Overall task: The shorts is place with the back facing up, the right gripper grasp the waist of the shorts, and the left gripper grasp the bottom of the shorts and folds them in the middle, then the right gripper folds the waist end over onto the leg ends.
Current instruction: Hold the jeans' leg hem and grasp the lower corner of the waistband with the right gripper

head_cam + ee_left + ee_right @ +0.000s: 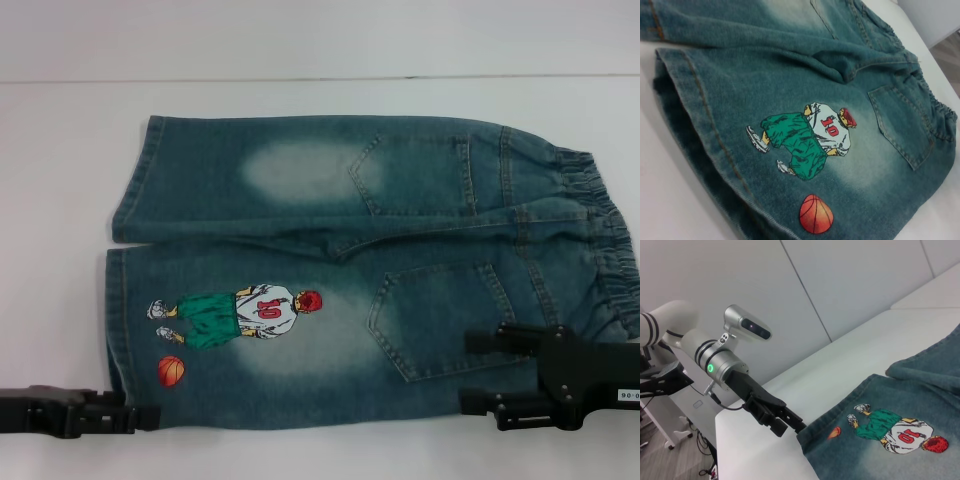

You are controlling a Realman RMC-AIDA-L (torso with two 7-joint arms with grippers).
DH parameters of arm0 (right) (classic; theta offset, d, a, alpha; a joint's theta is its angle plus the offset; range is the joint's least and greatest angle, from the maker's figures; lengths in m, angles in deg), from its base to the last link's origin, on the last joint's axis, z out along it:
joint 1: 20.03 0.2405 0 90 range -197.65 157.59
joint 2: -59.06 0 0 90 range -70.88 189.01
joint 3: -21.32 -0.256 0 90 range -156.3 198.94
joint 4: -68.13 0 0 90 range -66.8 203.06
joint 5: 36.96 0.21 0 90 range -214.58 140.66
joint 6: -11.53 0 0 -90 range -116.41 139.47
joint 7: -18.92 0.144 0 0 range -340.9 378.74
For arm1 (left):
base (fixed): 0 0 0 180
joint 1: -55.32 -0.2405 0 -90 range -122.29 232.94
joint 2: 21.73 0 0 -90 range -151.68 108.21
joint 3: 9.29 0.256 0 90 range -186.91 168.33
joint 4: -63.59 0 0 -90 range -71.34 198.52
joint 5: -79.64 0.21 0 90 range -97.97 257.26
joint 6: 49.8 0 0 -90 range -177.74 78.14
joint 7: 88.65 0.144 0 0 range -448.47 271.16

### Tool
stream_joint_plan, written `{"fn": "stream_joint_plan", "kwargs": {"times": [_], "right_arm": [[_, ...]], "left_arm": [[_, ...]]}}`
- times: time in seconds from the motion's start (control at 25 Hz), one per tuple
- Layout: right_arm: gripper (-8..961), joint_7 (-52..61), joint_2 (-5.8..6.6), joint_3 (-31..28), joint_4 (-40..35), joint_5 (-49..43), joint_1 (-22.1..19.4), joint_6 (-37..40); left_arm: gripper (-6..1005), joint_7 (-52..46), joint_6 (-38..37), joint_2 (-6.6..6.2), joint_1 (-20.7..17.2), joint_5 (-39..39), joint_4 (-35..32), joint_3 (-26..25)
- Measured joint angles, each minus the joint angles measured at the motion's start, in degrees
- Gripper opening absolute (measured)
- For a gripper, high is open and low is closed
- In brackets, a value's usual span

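Denim shorts (pixel 350 270) lie flat on a white table (pixel 60 200). At seven o'clock, the left gripper (pixel 140 415) touches the hem corner; its finger spread cannot be told. At four o'clock, the right gripper (pixel 478 370) spreads its fingers wide over the waist.

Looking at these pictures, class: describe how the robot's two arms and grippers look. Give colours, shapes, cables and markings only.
The left gripper is black with two fingers, on a silver cylindrical wrist that carries a glowing green ring light, a thin grey cable and a silver camera pod. Its arm is white with black bands. The right gripper is all black and boxy, with two fingers and a small white numbered label.
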Motion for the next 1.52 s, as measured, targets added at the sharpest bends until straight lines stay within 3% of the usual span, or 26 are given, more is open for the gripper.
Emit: {"fn": "stream_joint_plan", "kwargs": {"times": [1.32,1.52], "right_arm": [[916,0.28,0.06,-0.04,0.00,0.06,0.06,-0.81],[916,0.31,0.06,-0.09,0.00,0.09,0.00,-0.87]], "left_arm": [[836,-1.54,1.40,0.43,0.89,0.66,-2.31,0.38],[826,-1.56,1.19,0.67,0.93,0.66,-2.44,2.33]]}}
